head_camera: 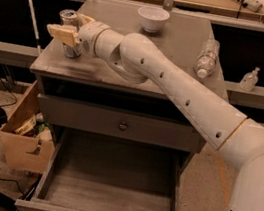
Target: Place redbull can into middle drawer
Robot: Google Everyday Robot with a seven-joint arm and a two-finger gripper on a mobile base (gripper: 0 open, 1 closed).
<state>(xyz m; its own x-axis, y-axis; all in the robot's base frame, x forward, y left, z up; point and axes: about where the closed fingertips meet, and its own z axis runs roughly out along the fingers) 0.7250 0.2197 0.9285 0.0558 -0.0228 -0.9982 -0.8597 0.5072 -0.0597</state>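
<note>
The redbull can (71,49) stands upright at the left edge of the cabinet top (167,78); its shiny top shows above the fingers. My gripper (67,25) is at the can, open, with one tan finger (60,33) in front of it and the other (85,18) behind it, so the can sits between them. The arm reaches across the cabinet top from the right. The middle drawer (111,195) is pulled fully open low in front of the cabinet, with a bare plank floor and nothing in it.
A white bowl (152,18) sits at the back of the cabinet top and a clear water bottle (207,58) lies at its right. A closed drawer front with a knob (123,125) is above the open drawer. A cardboard box (25,140) stands on the floor at left.
</note>
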